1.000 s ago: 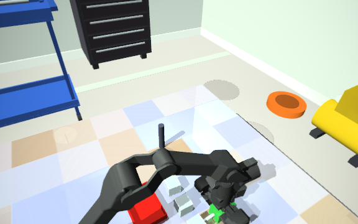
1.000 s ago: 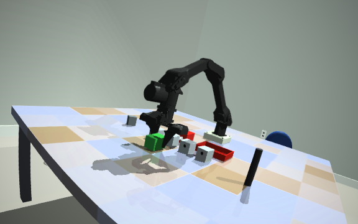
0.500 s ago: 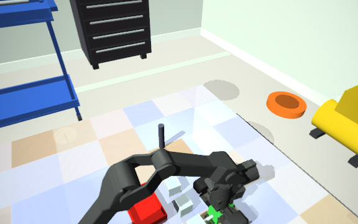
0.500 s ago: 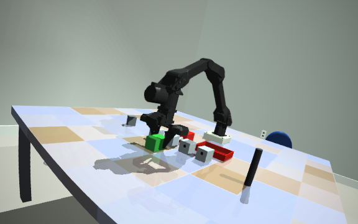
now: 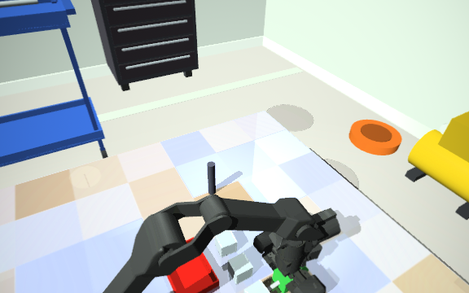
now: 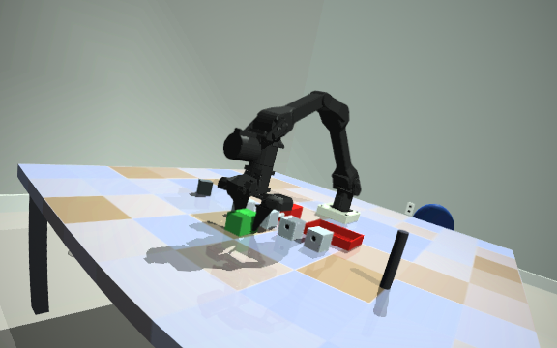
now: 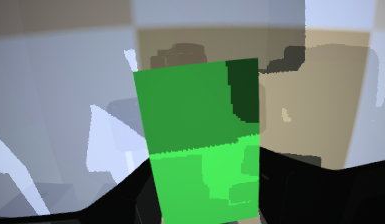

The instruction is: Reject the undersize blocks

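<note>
My gripper [image 5: 287,278] [image 6: 249,217] [image 7: 198,150] is shut on the green gauge [image 5: 282,281] [image 6: 239,223] [image 7: 193,110], low over the table. The gauge's pale pin [image 5: 274,285] points toward the row of blocks; whether its tip touches a block cannot be told. A pale steel block [image 5: 226,245] [image 6: 319,240] stands at one end of the row, its bore showing in the exterior view. A second block [image 5: 241,269] [image 6: 292,229] stands beside it, its bore also showing. A third block [image 6: 272,219] is partly behind a finger. The red tray [image 5: 211,287] [image 6: 351,243] lies behind the blocks.
A dark grey block [image 6: 205,188] stands apart on the table. Another red container [image 6: 294,211] is partly hidden behind the blocks and gripper. A black upright post [image 5: 211,177] [image 6: 395,260] stands beyond the row. The arm's white base [image 6: 332,214] is behind the tray.
</note>
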`<action>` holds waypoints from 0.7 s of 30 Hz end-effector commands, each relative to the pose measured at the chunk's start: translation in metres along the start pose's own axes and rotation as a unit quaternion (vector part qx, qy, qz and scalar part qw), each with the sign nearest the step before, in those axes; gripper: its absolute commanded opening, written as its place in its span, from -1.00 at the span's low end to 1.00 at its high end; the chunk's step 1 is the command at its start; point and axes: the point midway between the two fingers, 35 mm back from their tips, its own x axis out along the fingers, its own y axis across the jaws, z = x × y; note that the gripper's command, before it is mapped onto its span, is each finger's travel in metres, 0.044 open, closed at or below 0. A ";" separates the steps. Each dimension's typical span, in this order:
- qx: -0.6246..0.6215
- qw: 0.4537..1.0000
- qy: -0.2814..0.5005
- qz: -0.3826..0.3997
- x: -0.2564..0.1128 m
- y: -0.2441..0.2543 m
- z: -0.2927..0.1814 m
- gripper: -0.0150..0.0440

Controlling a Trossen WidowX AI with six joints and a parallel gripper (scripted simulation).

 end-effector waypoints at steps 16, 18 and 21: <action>0.001 1.000 -0.009 0.000 -0.006 0.000 0.008 -0.49; 0.001 1.000 -0.009 0.000 -0.006 0.000 0.010 -0.49; 0.001 1.000 -0.009 0.000 -0.006 0.000 0.012 -0.49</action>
